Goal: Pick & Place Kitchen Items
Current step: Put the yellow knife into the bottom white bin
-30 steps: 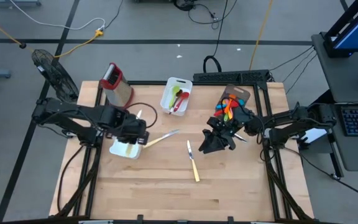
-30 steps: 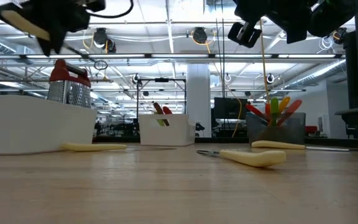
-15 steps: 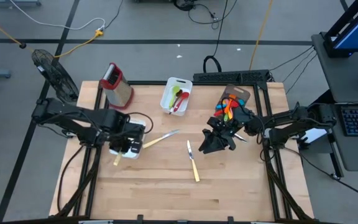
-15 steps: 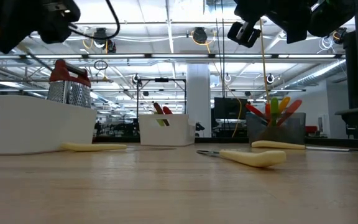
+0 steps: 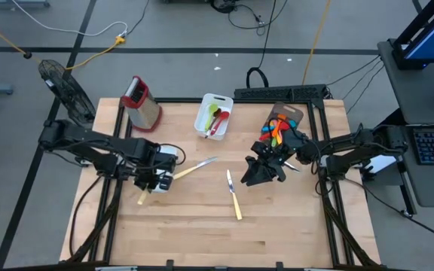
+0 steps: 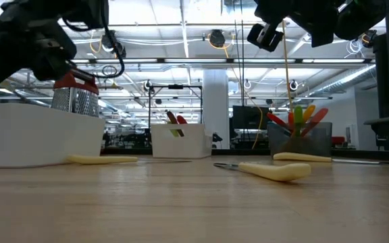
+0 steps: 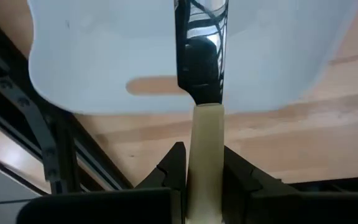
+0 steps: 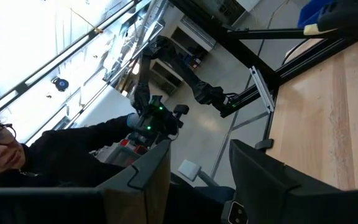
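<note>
Left gripper [image 7: 205, 171]: we see its fingers clamped on the cream handle of a metal knife [image 7: 202, 74], held over a white tray [image 5: 173, 154] at the table's left side; the blade points at the tray floor.
Loose cutlery: we find a cream-handled knife [image 5: 233, 196] lying on the bare wooden table [image 5: 224, 233] near the middle, and a second cream-handled piece [image 5: 194, 167] just beside the left tray, toward the centre.
Right gripper [image 8: 197, 165]: we see it raised above the table's right half with its fingers apart, holding nothing.
Far tray [image 5: 221, 100]: we see red and green utensils [image 5: 216, 118] lying inside.
Holder [image 6: 300, 140]: we see colourful utensils [image 5: 274, 129] standing bunched in it, at the far right.
Grater [image 5: 140, 102]: it stands at the far left, red top up.
</note>
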`<state>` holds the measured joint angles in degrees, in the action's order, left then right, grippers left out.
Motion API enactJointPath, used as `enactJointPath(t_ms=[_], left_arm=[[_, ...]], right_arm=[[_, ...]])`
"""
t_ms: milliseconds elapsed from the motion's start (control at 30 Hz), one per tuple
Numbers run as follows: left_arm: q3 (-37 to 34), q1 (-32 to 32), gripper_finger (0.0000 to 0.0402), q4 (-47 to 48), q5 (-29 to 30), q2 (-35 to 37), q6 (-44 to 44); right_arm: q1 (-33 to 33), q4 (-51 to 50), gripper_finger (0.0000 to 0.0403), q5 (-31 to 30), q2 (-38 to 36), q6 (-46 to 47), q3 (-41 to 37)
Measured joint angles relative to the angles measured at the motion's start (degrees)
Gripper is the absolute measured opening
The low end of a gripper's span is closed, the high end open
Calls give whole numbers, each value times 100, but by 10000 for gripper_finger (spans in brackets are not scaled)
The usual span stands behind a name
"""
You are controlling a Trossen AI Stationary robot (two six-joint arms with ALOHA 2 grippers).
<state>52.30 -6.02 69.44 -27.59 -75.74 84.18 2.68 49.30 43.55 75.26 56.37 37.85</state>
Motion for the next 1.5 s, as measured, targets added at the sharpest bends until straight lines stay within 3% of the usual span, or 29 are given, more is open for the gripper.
enactJointPath(t_ms=[767,1200,1500], left_arm=[[-372,1613,46,91,-473,0,-1754],[-929,1726,46,35,-555,0,-1805],[-929,1768,97,24,-297,0,-1853]], right_arm=[[-2,2,155,-24,0,101,0],[-2,2,155,-26,0,81,0],[0,2,155,-26,0,81,0]])
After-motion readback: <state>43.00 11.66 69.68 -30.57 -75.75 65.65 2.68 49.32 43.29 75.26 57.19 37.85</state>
